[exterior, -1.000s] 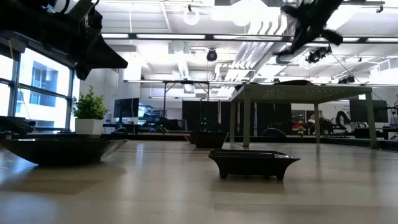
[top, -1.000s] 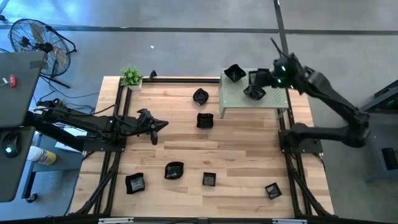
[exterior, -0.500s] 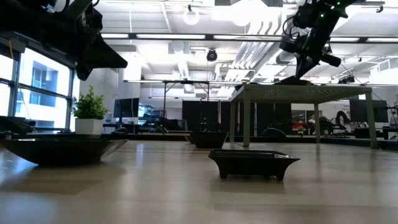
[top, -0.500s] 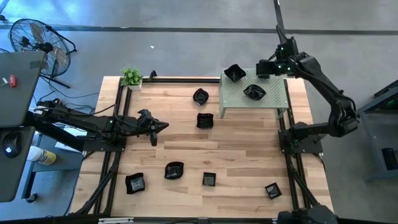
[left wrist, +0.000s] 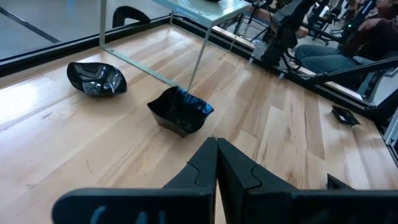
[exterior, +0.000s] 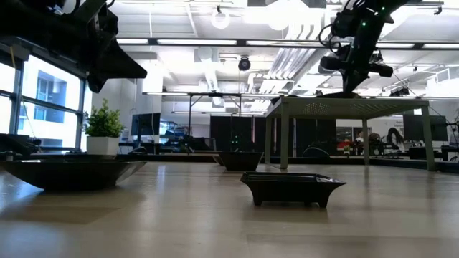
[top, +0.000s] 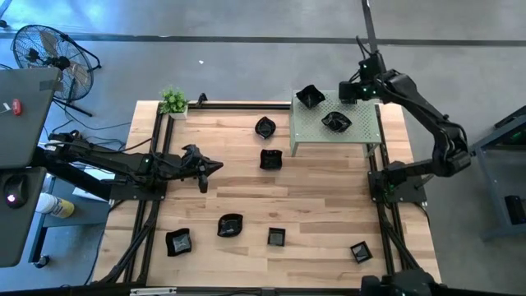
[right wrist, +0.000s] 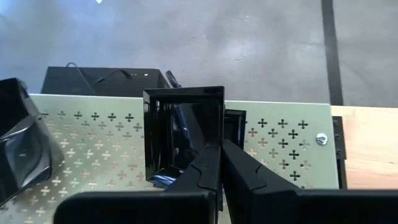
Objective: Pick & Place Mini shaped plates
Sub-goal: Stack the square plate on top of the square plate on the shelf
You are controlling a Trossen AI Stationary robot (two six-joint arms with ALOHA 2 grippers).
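Jaws closed beside square plate [right wrist: 183,134]

I clamp one square glossy black plate [right wrist: 183,134] on edge in my right jaws above the stand. Three black plates [top: 310,96] [top: 335,122] sit on it. Six more [top: 265,127] [top: 271,159] [top: 230,224] [top: 178,242] [top: 277,238] [top: 360,252] lie scattered across the desk.

two plates [left wrist: 180,110] beyond closed left end effector [left wrist: 216,163].

Glossy black plates [top: 270,159]; pale green stand [top: 362,133], cross-shaped perforations.
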